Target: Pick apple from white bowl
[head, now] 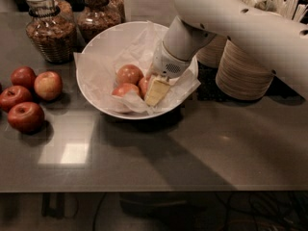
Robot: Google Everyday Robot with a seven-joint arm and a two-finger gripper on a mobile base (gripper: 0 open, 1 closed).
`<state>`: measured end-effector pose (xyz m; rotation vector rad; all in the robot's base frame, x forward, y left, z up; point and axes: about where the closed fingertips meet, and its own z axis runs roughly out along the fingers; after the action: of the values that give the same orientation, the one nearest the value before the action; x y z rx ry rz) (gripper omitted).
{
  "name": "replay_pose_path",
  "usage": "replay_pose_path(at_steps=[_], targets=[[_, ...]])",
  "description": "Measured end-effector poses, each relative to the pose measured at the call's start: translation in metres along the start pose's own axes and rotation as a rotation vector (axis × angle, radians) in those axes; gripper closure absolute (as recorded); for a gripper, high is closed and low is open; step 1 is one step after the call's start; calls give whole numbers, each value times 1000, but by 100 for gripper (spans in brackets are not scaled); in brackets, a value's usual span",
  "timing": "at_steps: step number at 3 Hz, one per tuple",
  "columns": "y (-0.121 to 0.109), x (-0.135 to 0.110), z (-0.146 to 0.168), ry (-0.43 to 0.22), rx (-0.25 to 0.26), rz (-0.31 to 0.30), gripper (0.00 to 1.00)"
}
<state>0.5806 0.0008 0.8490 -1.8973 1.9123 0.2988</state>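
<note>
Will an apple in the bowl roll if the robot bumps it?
Probably a bit: the apples look round and smooth, and the gripper sits beside them in the bowl. It likely won't escape; the crumpled paper and sloped sides should catch it.

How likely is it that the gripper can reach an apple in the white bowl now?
Probably yes: the gripper is down inside the white bowl, right beside the nearest apple, with nothing showing between them; only paper lining lies underneath.
</note>
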Motion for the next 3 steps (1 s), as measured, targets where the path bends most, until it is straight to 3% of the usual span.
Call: replay_pose_path(at_steps=[2,3], targets=[[0,-6,-2,-35,-30,-27,100],[0,-15,-37,-93,-30,-86,100]])
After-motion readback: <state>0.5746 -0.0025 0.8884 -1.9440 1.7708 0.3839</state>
